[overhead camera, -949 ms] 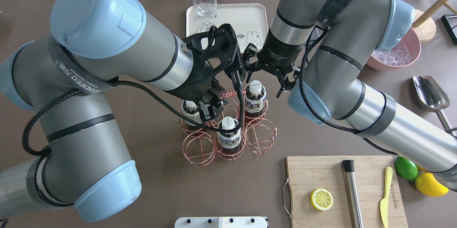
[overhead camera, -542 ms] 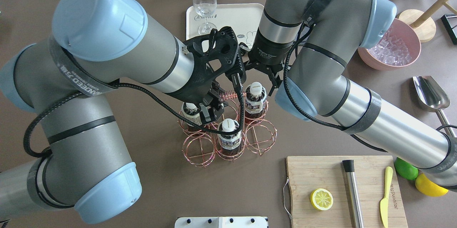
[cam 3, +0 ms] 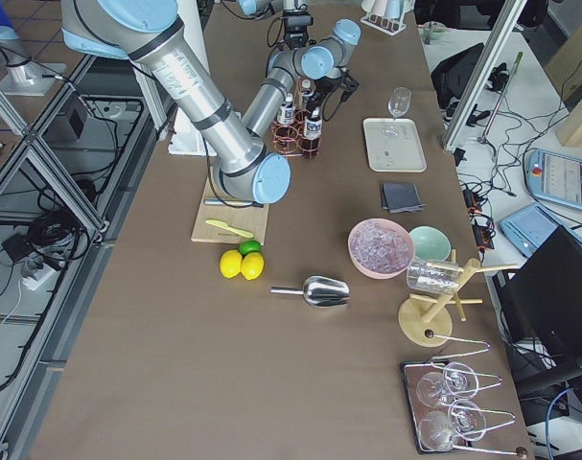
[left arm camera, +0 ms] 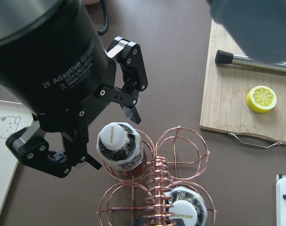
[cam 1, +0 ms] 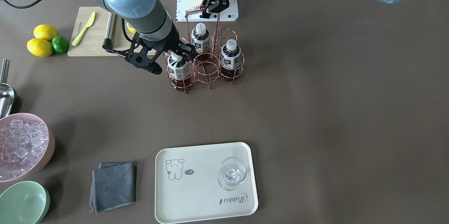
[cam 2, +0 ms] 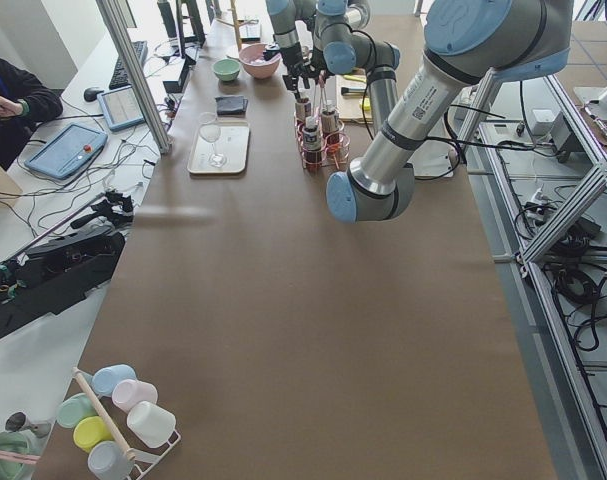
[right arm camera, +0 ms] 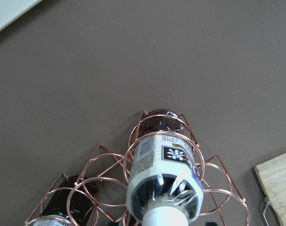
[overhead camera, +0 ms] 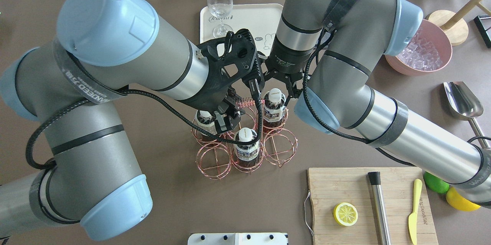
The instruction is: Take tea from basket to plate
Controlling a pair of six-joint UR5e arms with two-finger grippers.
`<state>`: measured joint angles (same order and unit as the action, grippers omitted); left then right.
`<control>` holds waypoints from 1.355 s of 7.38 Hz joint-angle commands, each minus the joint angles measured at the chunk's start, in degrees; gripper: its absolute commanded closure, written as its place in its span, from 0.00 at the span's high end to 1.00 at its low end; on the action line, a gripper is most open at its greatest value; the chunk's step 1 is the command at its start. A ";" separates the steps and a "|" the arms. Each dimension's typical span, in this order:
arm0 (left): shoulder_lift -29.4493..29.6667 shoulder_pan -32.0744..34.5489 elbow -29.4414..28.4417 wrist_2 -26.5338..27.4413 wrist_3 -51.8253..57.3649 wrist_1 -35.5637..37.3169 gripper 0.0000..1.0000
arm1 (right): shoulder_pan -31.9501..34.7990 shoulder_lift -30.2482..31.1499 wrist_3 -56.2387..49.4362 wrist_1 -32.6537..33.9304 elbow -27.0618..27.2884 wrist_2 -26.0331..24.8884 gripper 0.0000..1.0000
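Though poised right over the tea (left arm camera: 118, 136), not clamped on it: right gripper (left arm camera: 114, 140) with fingers (left arm camera: 135, 77) spread wide, one each side of the white cap, apart from the bottle as far as visible. Marking left gripper (cam 1: 212, 8) as closed on top of the handle (left arm camera: 159, 186), at one end of its coiled grip. Placing that tea upright in a corner ring of the basket (cam 1: 207, 76), in the row toward the plate, at the robot's right end. Counting two more alike: second bottle (cam 1: 230, 55) in the other corner of the same row, third bottle (cam 1: 200, 41) in the middle ring of the row toward the robot. Finding plate (cam 1: 196, 196) well apart from basket, across the table from the robot, carrying a clear glass (cam 1: 232, 174) near its script word. Tagging grey cloth (cam 1: 114, 185) just beside plate, then green bowl (cam 1: 22, 203) and pink bowl of ice (cam 1: 21, 147) further toward the robot's right. Logging cutting board (overhead camera: 345, 187) near the robot on its right, with lemon half (overhead camera: 345, 214), metal rod (overhead camera: 379, 206) and yellow knife (overhead camera: 415, 210) on it. Adding two lemons (cam 1: 39, 47) and a lime (cam 1: 60, 44) bunched together just beside the board, and a metal scoop (overhead camera: 462, 99) between them and the ice bowl. Noting white block (overhead camera: 238, 239) with dark dots at the table edge nearest the robot, behind the basket. Spotting person (cam 2: 13, 100) seated at a side desk off the table in the left side view, tablet (cam 2: 68, 150) on the desk in front.
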<state>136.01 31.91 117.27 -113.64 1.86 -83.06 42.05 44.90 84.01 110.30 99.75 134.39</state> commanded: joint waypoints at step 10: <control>0.05 0.00 0.32 -0.09 -0.10 0.09 0.00 | -0.05 -6.73 -0.16 19.30 6.33 0.61 0.00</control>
<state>136.06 31.90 117.67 -113.71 1.76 -83.02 41.42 42.24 83.91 121.08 103.69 134.93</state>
